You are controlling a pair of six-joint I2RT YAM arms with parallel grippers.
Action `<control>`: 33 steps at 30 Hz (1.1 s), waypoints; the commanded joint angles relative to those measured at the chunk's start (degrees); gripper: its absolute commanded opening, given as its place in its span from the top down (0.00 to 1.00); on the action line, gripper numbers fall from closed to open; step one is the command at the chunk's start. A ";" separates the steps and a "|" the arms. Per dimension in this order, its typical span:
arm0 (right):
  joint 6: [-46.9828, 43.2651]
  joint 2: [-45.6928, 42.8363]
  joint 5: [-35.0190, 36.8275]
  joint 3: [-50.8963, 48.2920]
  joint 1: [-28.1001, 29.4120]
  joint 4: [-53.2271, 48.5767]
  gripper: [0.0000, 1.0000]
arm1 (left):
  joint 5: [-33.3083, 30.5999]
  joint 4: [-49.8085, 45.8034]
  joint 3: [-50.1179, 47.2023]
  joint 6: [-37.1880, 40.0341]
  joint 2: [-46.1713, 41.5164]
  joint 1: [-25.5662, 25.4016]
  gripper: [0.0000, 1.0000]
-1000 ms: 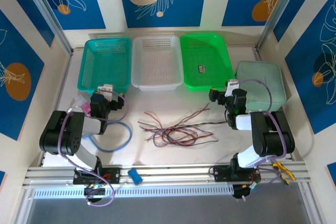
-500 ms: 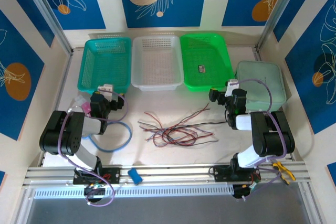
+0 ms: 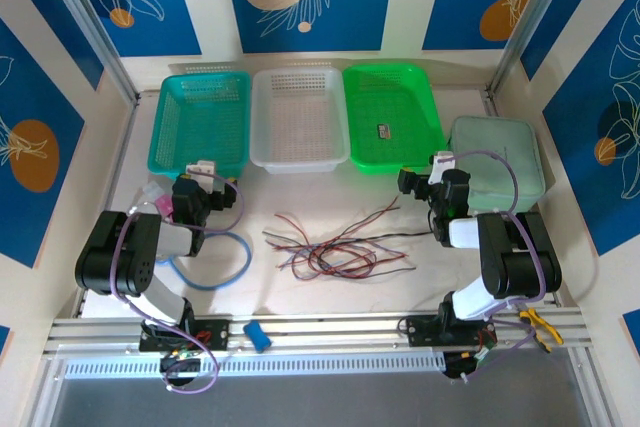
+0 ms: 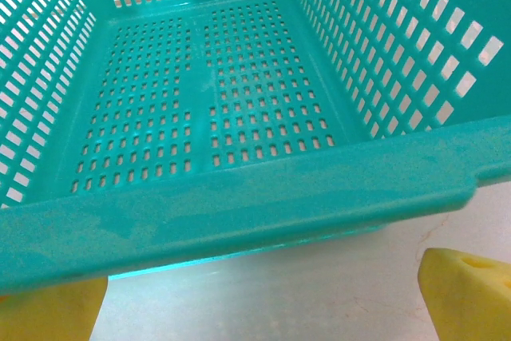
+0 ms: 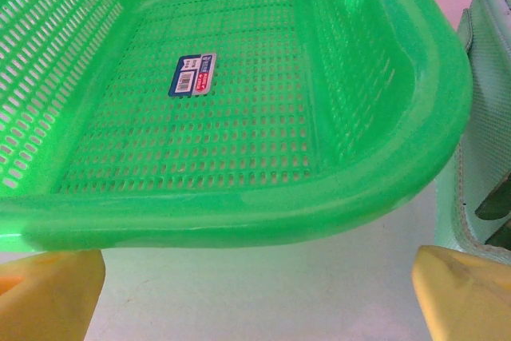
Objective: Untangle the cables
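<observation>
Saw the cables (image 3: 340, 247) tangled at the frame's centre. Found left gripper (image 4: 255, 301) released, low in frame under teal basket (image 4: 239, 213). Found right gripper (image 5: 255, 293) released too, under green basket (image 5: 239, 215).

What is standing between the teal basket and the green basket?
The white basket stands between the teal basket and the green basket, as the top view shows.

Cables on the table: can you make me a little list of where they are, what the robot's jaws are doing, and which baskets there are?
cables: thin red, black, brown and pale wires in one tangled pile, mid table, between the two arms
left jaws: open, holding nothing, facing the teal basket
right jaws: open, holding nothing, facing the green basket
white basket: between the teal and green ones, far side
sticker: on the green basket's floor
</observation>
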 commanded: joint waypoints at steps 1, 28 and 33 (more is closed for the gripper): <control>-0.67 -0.04 -0.05 1.03 -0.05 0.80 0.01 | -0.05 0.12 1.04 0.07 -1.08 0.30 0.01; -1.10 -25.95 3.20 1.20 6.23 -18.63 0.01 | -5.87 -28.97 1.03 0.95 -32.00 -2.25 0.01; 4.17 -34.21 9.80 6.15 10.60 -35.88 0.01 | -9.28 -45.20 4.77 -3.92 -41.09 -4.39 0.01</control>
